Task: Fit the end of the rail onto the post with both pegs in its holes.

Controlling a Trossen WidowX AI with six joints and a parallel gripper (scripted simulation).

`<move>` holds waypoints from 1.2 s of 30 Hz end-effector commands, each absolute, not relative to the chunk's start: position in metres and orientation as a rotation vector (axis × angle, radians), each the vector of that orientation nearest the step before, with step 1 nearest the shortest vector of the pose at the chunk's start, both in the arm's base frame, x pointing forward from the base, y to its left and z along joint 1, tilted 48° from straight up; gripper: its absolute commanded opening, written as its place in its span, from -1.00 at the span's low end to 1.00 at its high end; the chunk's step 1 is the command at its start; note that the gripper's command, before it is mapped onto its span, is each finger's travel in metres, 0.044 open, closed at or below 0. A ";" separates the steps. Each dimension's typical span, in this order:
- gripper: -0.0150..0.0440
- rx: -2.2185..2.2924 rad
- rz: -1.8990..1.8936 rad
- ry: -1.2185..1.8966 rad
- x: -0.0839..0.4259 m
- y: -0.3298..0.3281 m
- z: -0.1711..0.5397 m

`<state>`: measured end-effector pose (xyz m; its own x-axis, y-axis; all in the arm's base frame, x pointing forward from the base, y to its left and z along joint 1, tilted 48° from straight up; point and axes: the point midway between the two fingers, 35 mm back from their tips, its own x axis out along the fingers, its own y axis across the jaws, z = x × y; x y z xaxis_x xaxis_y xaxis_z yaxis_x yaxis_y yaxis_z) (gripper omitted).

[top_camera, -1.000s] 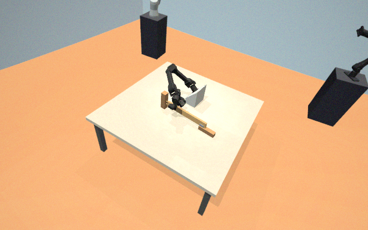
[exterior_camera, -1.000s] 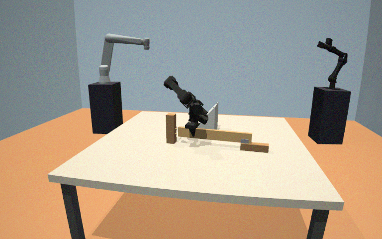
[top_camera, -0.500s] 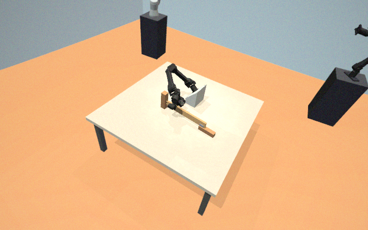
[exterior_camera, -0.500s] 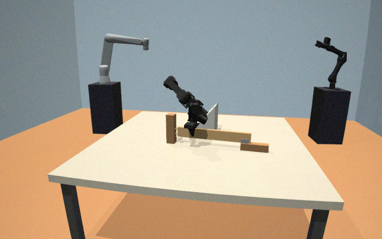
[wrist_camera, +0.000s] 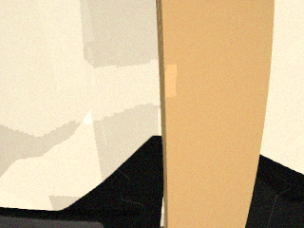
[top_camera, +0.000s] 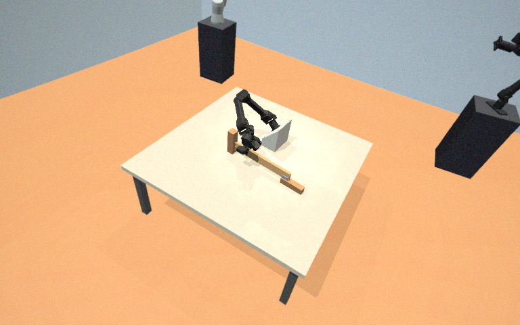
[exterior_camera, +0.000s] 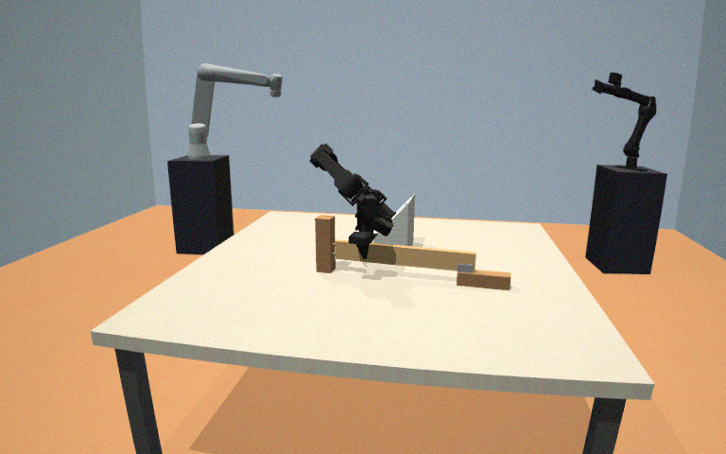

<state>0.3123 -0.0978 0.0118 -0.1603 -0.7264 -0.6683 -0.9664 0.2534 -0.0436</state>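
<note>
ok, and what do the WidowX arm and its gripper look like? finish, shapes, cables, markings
The arm is matte black, with slim links and chunky, angular joints. Its gripper is black too, with fingers tapering towards the tips. No cables or markings discernible.

A pale grey panel (top_camera: 277,137) (exterior_camera: 405,227) is seen upright, slanted along its top edge, on the far half of the table. Two dark pedestals are placed beyond the table, well apart. By the left pedestal (top_camera: 217,51) (exterior_camera: 200,205) a light grey arm (top_camera: 217,12) (exterior_camera: 203,101) is borne, its upper link extended toward the right in the exterior view. By the right pedestal (top_camera: 473,137) (exterior_camera: 626,220) a black arm (top_camera: 509,91) (exterior_camera: 638,126) is borne, its upper part directed left. An orange floor (top_camera: 95,248) (exterior_camera: 47,299) is bounded by blue-grey walls (top_camera: 344,45) (exterior_camera: 428,96).
</note>
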 end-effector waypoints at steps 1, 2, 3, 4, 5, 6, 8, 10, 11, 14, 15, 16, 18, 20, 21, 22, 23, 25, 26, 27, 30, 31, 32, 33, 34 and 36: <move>-0.49 -1.537 0.542 1.949 0.312 -0.098 0.014; -0.49 -1.537 0.542 1.949 0.312 -0.098 0.014; -0.49 -1.537 0.542 1.949 0.312 -0.099 0.014; -0.49 -1.537 0.542 1.949 0.312 -0.099 0.014; -0.49 -1.537 0.542 1.949 0.312 -0.099 0.014; -0.49 -1.537 0.542 1.949 0.312 -0.100 0.015; -0.49 -1.537 0.542 1.949 0.312 -0.100 0.015; -0.49 -1.537 0.542 1.949 0.312 -0.100 0.016; -0.49 -1.537 0.542 1.949 0.312 -0.101 0.016; -0.49 -1.537 0.542 1.949 0.311 -0.101 0.016; -0.49 -1.537 0.542 1.949 0.311 -0.101 0.017; -0.49 -1.537 0.542 1.949 0.311 -0.102 0.017; -0.49 -1.537 0.542 1.949 0.311 -0.102 0.017; -0.49 -1.537 0.542 1.949 0.311 -0.102 0.018; -0.49 -1.537 0.542 1.949 0.311 -0.102 0.018; -0.49 -1.537 0.542 1.949 0.311 -0.103 0.018; -0.49 -1.537 0.542 1.949 0.311 -0.103 0.019; -0.49 -1.537 0.542 1.949 0.311 -0.103 0.019; -0.49 -1.537 0.542 1.949 0.311 -0.103 0.020; -0.49 -1.537 0.542 1.949 0.311 -0.103 0.020; -0.49 -1.537 0.542 1.949 0.311 -0.104 0.021; -0.49 -1.537 0.542 1.949 0.311 -0.104 0.021; -0.49 -1.537 0.542 1.949 0.310 -0.104 0.021; -0.49 -1.537 0.542 1.949 0.310 -0.104 0.021; -0.49 -1.537 0.542 1.950 0.310 -0.105 0.022; -0.49 -1.537 0.542 1.950 0.310 -0.105 0.022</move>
<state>0.3102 -0.1050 0.0202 -0.1598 -0.7269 -0.6679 -0.9665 0.2529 -0.0439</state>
